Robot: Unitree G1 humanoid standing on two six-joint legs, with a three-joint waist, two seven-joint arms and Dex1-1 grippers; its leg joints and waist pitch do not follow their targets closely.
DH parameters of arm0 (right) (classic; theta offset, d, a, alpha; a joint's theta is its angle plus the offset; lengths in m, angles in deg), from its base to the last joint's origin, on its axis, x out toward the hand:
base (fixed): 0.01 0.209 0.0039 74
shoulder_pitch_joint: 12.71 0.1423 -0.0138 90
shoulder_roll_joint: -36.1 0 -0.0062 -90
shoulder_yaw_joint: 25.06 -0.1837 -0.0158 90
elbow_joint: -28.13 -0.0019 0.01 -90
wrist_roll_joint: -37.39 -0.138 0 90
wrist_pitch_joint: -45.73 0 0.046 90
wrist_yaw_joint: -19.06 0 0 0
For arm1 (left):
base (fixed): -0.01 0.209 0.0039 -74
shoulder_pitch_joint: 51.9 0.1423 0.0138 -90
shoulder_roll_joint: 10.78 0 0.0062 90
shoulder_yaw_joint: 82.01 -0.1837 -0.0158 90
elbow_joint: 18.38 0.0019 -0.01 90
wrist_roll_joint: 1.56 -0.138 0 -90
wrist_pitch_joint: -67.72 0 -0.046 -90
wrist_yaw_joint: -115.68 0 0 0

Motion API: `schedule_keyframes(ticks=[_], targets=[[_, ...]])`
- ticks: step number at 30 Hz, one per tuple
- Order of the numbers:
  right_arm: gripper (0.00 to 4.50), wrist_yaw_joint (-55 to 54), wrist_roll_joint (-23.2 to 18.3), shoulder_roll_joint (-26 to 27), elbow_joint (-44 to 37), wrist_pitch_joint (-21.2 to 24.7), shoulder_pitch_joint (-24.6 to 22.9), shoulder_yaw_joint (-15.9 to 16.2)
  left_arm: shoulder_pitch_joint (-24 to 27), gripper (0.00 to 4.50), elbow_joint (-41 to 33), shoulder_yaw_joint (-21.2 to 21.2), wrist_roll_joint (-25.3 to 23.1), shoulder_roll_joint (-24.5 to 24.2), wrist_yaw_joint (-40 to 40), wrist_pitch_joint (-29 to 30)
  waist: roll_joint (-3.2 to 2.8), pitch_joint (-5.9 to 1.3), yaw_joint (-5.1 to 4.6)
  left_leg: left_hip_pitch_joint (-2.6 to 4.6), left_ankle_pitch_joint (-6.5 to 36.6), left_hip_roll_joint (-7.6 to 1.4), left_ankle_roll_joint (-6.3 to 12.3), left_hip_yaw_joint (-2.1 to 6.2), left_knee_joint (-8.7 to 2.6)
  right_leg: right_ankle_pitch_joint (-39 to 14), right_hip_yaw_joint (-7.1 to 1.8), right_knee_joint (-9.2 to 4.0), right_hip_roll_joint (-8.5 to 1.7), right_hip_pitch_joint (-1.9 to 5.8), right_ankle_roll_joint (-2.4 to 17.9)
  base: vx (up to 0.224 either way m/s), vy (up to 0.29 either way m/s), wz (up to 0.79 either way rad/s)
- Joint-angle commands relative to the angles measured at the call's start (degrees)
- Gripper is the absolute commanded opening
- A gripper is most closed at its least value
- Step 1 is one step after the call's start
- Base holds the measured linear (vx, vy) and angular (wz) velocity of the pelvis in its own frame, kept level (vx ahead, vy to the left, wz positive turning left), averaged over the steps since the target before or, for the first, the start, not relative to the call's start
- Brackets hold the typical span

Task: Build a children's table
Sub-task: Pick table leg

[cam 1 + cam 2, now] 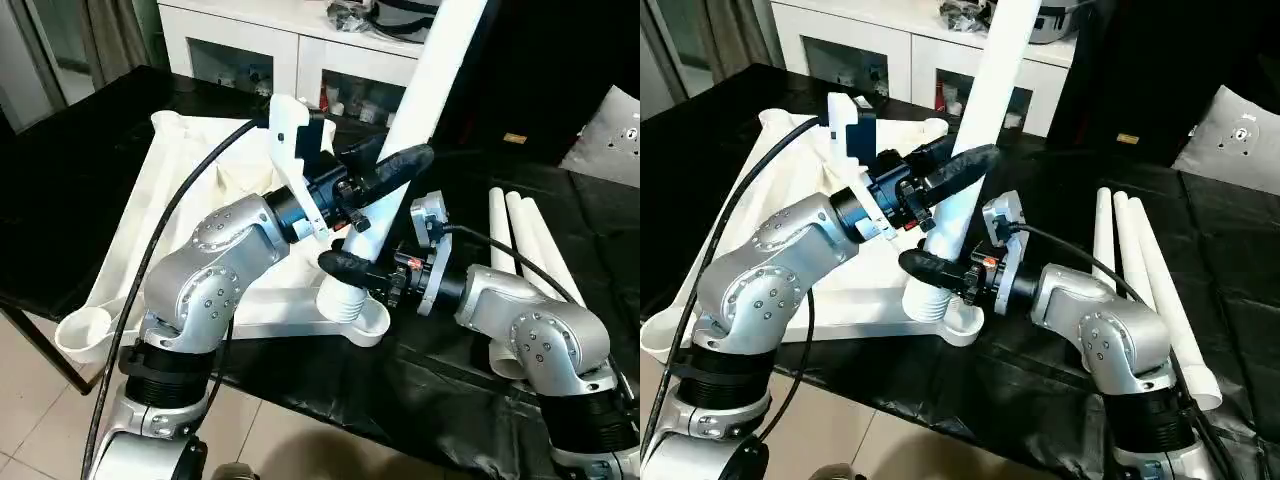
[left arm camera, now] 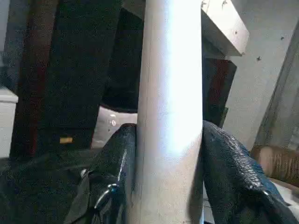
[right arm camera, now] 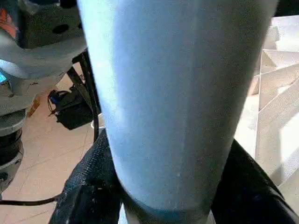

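One leg (image 1: 430,90) is held just over the near corner socket (image 1: 355,310) of the upturned tabletop (image 1: 190,200) on the desk, both claws around it: left claw (image 1: 385,185) higher and opening, right claw (image 1: 350,268) lower and clamped. Three legs (image 1: 525,235) lie unfitted by the desk's right edge.

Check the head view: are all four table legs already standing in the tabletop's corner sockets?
No: one leg is only held over a corner socket of the tabletop, while three spare legs lie on the black surface beside it.
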State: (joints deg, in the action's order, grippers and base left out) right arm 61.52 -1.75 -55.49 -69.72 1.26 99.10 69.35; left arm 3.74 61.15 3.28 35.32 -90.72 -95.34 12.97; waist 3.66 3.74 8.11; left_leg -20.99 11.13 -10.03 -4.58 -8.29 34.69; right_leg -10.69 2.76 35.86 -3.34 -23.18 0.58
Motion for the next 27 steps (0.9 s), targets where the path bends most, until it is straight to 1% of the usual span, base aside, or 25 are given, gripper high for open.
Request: schedule_keyframes(ticks=[1, 2, 5, 6, 7, 8, 9, 11, 13, 14, 15, 16, 17, 18, 19, 20, 21, 22, 23, 24, 25, 26, 27], targets=[[1.95, -1.5, 2.7, 0.0, 1.1, -2.4, -0.2, 0.0, -0.9, 2.48, -2.4, -1.0, 3.4, 1.0, -1.5, 2.3, -0.09, -4.07, -0.08, 0.05, 5.6, -2.29, -1.98, -0.07, -4.00, -11.5, -2.49, -4.18, -4.37, 3.37, 7.3, 0.000, 0.000, 0.00], [1.95, -2.3, 4.4, 0.4, 1.9, -3.8, 0.1, 0.8, -0.8, 2.55, -3.0, -1.8, 4.0, 1.2, -2.1, 2.8, -0.20, -4.06, -0.09, 0.05, 5.7, -2.24, -2.01, -0.06, -4.01, -11.7, -2.48, -4.24, -4.32, 3.36, 7.3, 0.000, 0.000, 0.00], [1.92, -2.9, 5.4, 1.0, 2.4, -4.9, 0.3, 1.4, -0.7, 2.88, -3.1, -2.8, 3.8, 2.3, -1.8, 2.7, -0.14, -3.98, -0.18, 0.05, 6.7, -2.33, -1.94, -0.07, -4.08, -12.9, -2.51, -4.48, -4.35, 3.32, 7.1, 0.000, 0.000, 0.00], [1.92, -3.3, 5.8, 1.4, 2.6, -5.1, 0.4, 1.7, -0.7, 2.88, -3.2, -3.7, 3.5, 2.9, -1.7, 2.6, -0.14, -3.97, -0.17, 0.05, 6.7, -2.34, -1.86, 0.01, -4.14, -13.0, -2.50, -4.45, -4.30, 3.41, 6.8, 0.000, 0.000, 0.00], [1.91, -3.8, 6.5, 1.8, 2.9, -5.5, 0.5, 2.2, -0.6, 3.02, -3.3, -5.0, 2.8, 3.6, -2.0, 2.1, -0.22, -3.96, -0.22, 0.02, 6.8, -2.37, -1.88, 0.00, -4.13, -12.9, -2.52, -4.49, -4.29, 3.32, 6.7, 0.000, 0.000, 0.00], [1.91, -4.1, 6.7, 2.0, 3.1, -5.7, 0.6, 2.4, -0.6, 3.13, -3.4, -5.5, 2.5, 4.1, -2.0, 1.9, -0.17, -3.99, -0.23, 0.05, 6.7, -2.36, -1.87, 0.01, -4.14, -12.8, -2.50, -4.50, -4.26, 3.34, 6.6, 0.000, 0.000, 0.00], [1.91, -4.6, 7.1, 2.3, 3.4, -5.8, 0.7, 2.5, -0.6, 3.13, -3.4, -5.8, 2.5, 4.6, -1.8, 1.8, -0.23, -3.99, -0.24, 0.08, 6.7, -2.36, -1.79, 0.05, -4.16, -12.5, -2.51, -4.41, -4.24, 3.39, 6.6, 0.000, 0.000, 0.00], [1.91, -5.6, 8.1, 2.9, 4.4, -6.4, 0.8, 2.5, -0.6, 3.31, -3.7, -5.8, 3.2, 5.8, -1.5, 1.6, -0.22, -4.04, -0.26, 0.04, 6.6, -2.35, -1.81, 0.00, -4.10, -12.0, -2.53, -4.43, -4.28, 3.37, 6.7, 0.000, 0.000, 0.00], [1.91, -6.5, 9.0, 3.0, 5.3, -6.4, 0.7, 2.4, -0.6, 3.33, -3.6, -4.1, 4.4, 7.0, -0.7, 1.2, -0.27, -4.04, -0.27, 0.06, 6.7, -2.36, -1.87, 0.00, -4.09, -11.5, -2.52, -4.40, -4.22, 3.42, 6.9, 0.000, 0.000, 0.00], [1.91, -6.6, 9.0, 3.0, 5.2, -6.3, 0.7, 2.4, -0.6, 3.33, -3.6, -4.0, 4.5, 7.1, -0.6, 1.2, -0.21, -4.03, -0.31, 0.04, 6.6, -2.33, -1.82, 0.01, -4.11, -11.4, -2.51, -4.39, -4.18, 3.46, 7.0, 0.000, 0.000, 0.00], [1.91, -7.0, 9.1, 3.0, 5.2, -5.9, 0.4, 2.2, -0.6, 3.33, -3.4, -2.9, 5.0, 7.5, -0.1, 1.1, -0.44, -4.01, -0.31, 0.05, 6.7, -2.29, -1.85, 0.01, -4.10, -11.4, -2.52, -4.49, -4.17, 3.44, 7.0, 0.000, 0.000, 0.00], [1.91, -7.5, 8.8, 3.1, 4.9, -5.8, -0.1, 1.6, -0.5, 3.33, -3.1, -1.5, 5.4, 7.7, 0.5, 0.8, -0.38, -4.01, -0.29, 0.06, 6.9, -2.27, -1.87, 0.03, -4.10, -11.6, -2.50, -4.47, -4.21, 3.47, 7.1, 0.000, 0.000, 0.00], [1.91, -8.2, 8.8, 3.3, 4.3, -6.6, -1.0, 0.8, -0.1, 3.33, -2.8, 0.1, 6.1, 7.7, 0.9, 0.8, -0.57, -4.03, -0.35, 0.11, 7.3, -2.24, -1.97, 0.02, -4.09, -11.6, -2.51, -4.53, -4.14, 3.47, 7.2, 0.000, 0.000, 0.00], [1.91, -8.6, 8.9, 3.5, 3.9, -7.1, -1.5, 0.4, 0.1, 3.33, -2.8, 0.8, 6.4, 7.6, 1.0, 0.9, -0.97, -4.01, -0.27, 0.06, 7.3, -2.23, -2.08, 0.06, -4.10, -11.5, -2.52, -4.47, -4.20, 3.46, 7.1, 0.000, 0.000, 0.00], [1.91, -9.7, 9.3, 3.9, 3.4, -8.6, -2.3, -0.4, 0.6, 3.33, -2.8, 1.6, 6.5, 7.3, 1.1, 0.9, -1.46, -4.10, -0.19, 0.15, 7.7, -2.25, -2.29, 0.13, -4.11, -10.9, -2.52, -4.44, -4.16, 3.36, 7.2, 0.000, 0.000, 0.00], [1.91, -10.4, 9.8, 4.2, 3.0, -10.0, -2.9, -1.1, 1.0, 3.33, -2.8, 1.9, 6.4, 6.7, 0.9, 1.0, -1.21, -4.11, -0.29, 0.20, 7.8, -2.31, -2.32, 0.10, -4.13, -10.5, -2.50, -4.51, -4.09, 3.33, 7.3, 0.000, 0.000, 0.00], [1.91, -10.6, 9.9, 3.6, 1.9, -9.7, -3.8, -1.3, 1.6, 3.33, -2.5, 1.6, 4.7, 5.4, 0.7, 1.1, -1.89, -4.18, -0.19, 0.21, 7.8, -2.28, -2.57, 0.23, -4.16, -9.6, -2.46, -4.29, -4.03, 3.39, 7.6, 0.000, 0.000, 0.00], [1.91, -10.6, 9.9, 3.1, 1.0, -9.2, -4.4, -1.4, 2.0, 3.33, -2.2, 1.3, 3.4, 4.4, 0.6, 1.1, -1.51, -4.12, -0.32, 0.24, 8.0, -2.31, -2.39, 0.13, -4.18, -9.3, -2.46, -4.54, -3.92, 3.40, 7.5, 0.000, 0.000, 0.00], [1.91, -10.6, 10.4, 2.5, 0.0, -9.2, -5.2, -1.2, 2.6, 3.33, -2.0, 0.7, 1.9, 3.4, 0.3, 1.1, -1.57, -4.13, -0.35, 0.07, 7.7, -2.18, -2.05, 0.21, -4.21, -8.6, -2.43, -4.28, -3.81, 3.70, 7.3, 0.000, 0.000, 0.00], [1.90, -10.7, 10.7, 2.2, -0.4, -9.2, -5.6, -1.0, 2.8, 3.33, -1.9, 0.4, 1.3, 3.0, 0.2, 1.1, -1.40, -4.06, -0.45, -0.05, 7.6, -2.05, -1.63, 0.13, -4.24, -9.9, -2.49, -4.56, -3.73, 3.77, 6.2, 0.000, 0.000, 0.00], [1.90, -10.6, 10.6, 1.9, -1.8, -9.2, -6.6, -1.1, 3.7, 3.33, -1.9, -0.5, -0.8, 1.4, 0.1, 0.6, -1.61, -4.01, -0.45, -0.03, 8.2, -2.06, -1.41, 0.11, -4.34, -12.1, -2.54, -4.79, -3.84, 3.68, 5.3, 0.000, 0.000, 0.00], [1.90, -10.8, 10.5, 1.7, -2.6, -9.1, -7.1, -1.3, 4.2, 3.33, -2.0, -0.8, -1.7, 0.7, 0.2, 0.3, -1.47, -4.04, -0.52, -0.06, 8.3, -2.05, -1.45, 0.17, -4.34, -13.1, -2.51, -4.83, -3.86, 3.73, 4.8, 0.000, 0.000, 0.00], [1.90, -11.5, 10.6, 1.6, -3.8, -9.2, -8.0, -1.7, 5.5, 3.33, -2.3, -1.8, -4.4, -1.5, -0.1, -1.1, -1.67, -4.02, -0.55, 0.01, 8.4, -2.14, -1.56, 0.20, -4.45, -14.1, -2.55, -4.97, -3.87, 3.53, 4.3, 0.000, 0.000, 0.00]])
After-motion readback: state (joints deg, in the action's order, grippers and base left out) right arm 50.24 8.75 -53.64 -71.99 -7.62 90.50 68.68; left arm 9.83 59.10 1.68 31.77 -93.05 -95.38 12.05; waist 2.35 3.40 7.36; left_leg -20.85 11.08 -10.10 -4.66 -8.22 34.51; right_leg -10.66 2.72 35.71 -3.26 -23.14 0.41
